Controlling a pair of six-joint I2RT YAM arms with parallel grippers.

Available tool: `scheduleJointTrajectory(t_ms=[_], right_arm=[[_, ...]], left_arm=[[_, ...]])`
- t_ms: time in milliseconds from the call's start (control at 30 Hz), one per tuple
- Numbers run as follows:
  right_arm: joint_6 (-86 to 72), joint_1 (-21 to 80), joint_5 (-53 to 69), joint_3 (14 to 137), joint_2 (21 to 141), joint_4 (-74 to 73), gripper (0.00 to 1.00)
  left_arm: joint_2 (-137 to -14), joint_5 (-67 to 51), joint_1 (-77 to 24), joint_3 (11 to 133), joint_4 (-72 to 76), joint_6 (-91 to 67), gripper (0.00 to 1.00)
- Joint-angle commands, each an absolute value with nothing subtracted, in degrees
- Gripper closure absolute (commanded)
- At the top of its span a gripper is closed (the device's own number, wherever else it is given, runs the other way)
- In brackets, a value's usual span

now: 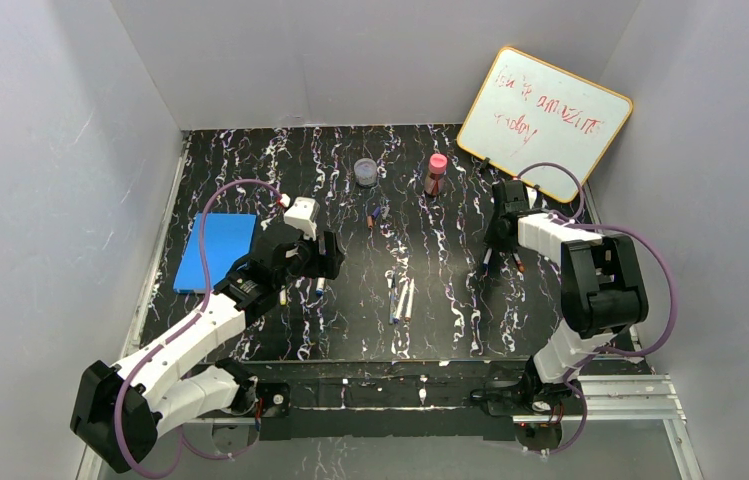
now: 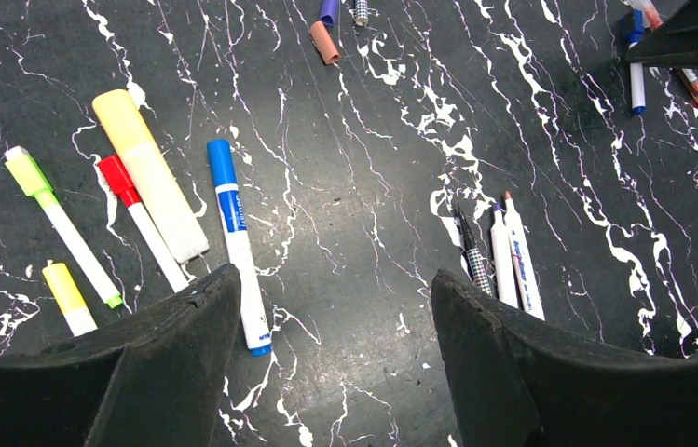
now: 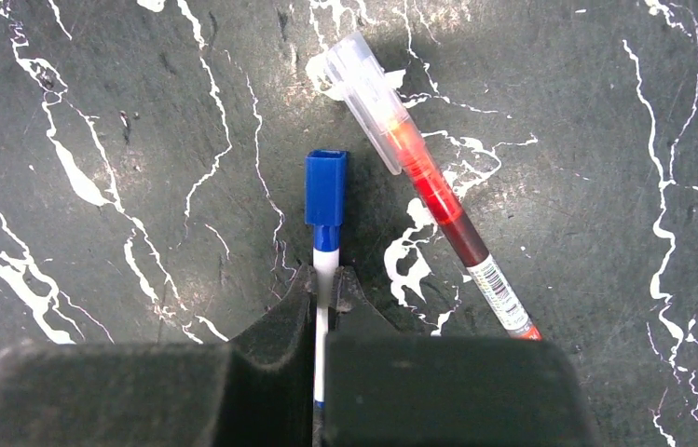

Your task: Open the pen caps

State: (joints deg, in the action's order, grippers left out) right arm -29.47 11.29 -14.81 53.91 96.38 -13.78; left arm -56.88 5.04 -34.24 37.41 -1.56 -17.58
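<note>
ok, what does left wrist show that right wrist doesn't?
Left wrist only: open left gripper, yellow highlighter, green-capped marker, red-capped marker, long blue-capped marker, three slim pens side by side.
Right wrist only: the grip up close, right gripper shut on the short blue-capped pen at its white barrel, cap on; the red pen has a clear cap.
Both: those two pens and the black marbled table.

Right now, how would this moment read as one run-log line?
right gripper: shut on blue-capped marker | blue cap: on | left gripper: open, holding nothing
</note>
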Motion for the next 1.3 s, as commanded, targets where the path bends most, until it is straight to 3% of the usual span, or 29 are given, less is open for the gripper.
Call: scheduleJointTrajectory(t_ms=[0,267,500,800,1267], right_arm=[[-29.09,12.88,-11.49,53.03,94.78,-18.48,0.99],[-26.39,21.27,-4.01,53.93,76.66,-18.98,0.99],[-26.75,27.58,23.03,47.32,59.64,-11.45,0.99],[-30.48,41.66,16.39,43.95,54.29,-2.21,0.99],[-31.29,47.26,8.85,44.07,54.33,4.16,0.99]], left_arm=[[-55.90,6.24,-34.58,38.35,-2.27,-17.14,0.29],[-55.40,7.56,-35.07,38.58,-2.18,-18.65,0.31],[-57.45,-2.38,-35.28,43.61,-0.37,-27.39,0.27],[-63.21,-10.90,-38.85,49.64,11.93,-41.43,0.26],[-66.35,-13.56,-42.26,49.17,15.33,-47.81,0.35]])
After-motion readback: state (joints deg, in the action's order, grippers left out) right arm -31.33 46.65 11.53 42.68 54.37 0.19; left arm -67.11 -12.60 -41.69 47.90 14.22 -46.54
